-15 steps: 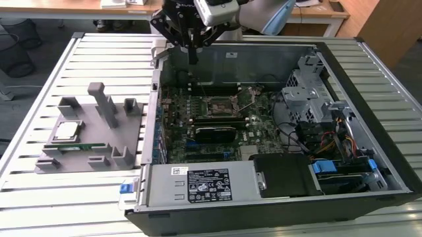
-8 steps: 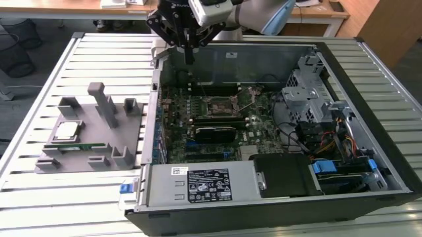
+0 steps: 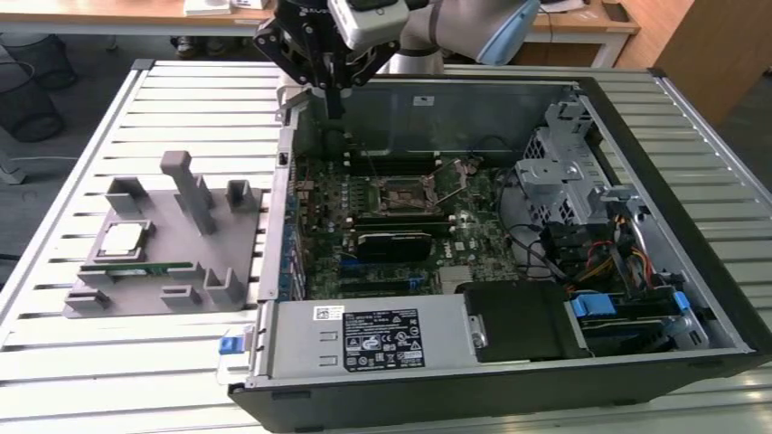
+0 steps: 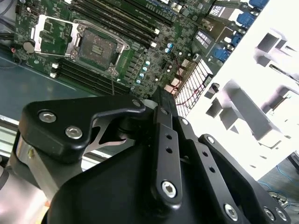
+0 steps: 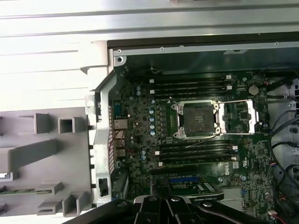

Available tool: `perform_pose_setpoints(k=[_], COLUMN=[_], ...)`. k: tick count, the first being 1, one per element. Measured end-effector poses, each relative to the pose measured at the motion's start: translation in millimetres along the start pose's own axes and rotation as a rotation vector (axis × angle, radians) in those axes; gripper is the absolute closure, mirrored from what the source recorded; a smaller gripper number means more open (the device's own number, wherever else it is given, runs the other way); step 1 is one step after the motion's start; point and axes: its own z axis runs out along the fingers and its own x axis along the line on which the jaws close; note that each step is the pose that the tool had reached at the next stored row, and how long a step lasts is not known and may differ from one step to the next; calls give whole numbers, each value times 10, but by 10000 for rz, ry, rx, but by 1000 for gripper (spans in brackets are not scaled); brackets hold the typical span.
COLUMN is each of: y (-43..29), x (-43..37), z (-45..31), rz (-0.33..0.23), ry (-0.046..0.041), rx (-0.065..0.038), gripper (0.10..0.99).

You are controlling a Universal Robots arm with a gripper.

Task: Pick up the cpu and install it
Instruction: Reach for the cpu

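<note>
gripper closed, empty, above case rim; cpu on grey tray. risk: skewed grasp could bend socket pins.

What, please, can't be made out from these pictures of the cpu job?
1. Cpu orientation: too small to tell in the exterior view.
2. Socket contacts: too small in the first wrist view.
3. Tray: cut off by the picture's edge in the first wrist view.
4. Board, in part: hidden behind the pincer in the second wrist view.

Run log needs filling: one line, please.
gripper: shut, empty, over case rim | silvery square cpu: on grey plastic holder | socket: open, empty
</note>
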Motion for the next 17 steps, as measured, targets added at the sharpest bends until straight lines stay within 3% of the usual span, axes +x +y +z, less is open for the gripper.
perform_pose_setpoints(k=[17], y=[-16], x=[207], z=[16], rz=[0], ry=[38], rx=[3], gripper=[980])
